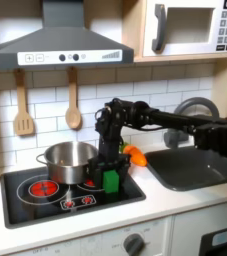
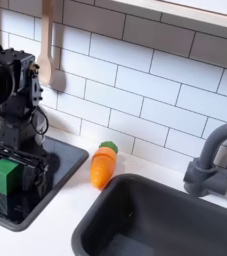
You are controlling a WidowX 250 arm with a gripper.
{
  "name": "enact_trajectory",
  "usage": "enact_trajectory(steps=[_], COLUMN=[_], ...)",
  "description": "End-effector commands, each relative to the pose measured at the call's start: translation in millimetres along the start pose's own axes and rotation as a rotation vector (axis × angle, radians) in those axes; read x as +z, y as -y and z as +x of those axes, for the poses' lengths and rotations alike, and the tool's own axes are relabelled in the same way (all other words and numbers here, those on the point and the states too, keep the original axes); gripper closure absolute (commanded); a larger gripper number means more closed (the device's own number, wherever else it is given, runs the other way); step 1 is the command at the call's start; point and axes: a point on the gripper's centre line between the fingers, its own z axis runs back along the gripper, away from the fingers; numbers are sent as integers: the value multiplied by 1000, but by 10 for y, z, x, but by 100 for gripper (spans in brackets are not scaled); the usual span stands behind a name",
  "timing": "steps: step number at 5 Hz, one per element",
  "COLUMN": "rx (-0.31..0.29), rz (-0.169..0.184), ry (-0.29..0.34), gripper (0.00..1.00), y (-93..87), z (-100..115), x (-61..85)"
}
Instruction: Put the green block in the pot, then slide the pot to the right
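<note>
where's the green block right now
In both exterior views the green block is on the black stovetop, between the gripper's fingers, right of the pot in the first exterior view.

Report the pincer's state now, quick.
Pincer: down at the green block on the stove top, fingers on either side of it; whether it is clamped cannot be told.
</note>
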Motion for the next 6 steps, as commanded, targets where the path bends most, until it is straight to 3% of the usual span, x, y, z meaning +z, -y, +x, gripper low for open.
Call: enact_trajectory(steps=[1, 4, 5, 6], rx=[-9, -17, -20, -21], rz=[-9, -5, 3, -21], ry=[3, 24, 51, 40], gripper=[100, 100, 100, 100], y=[16, 28, 14, -2], z=[2, -4, -1, -15], x=[-5, 31, 125, 203])
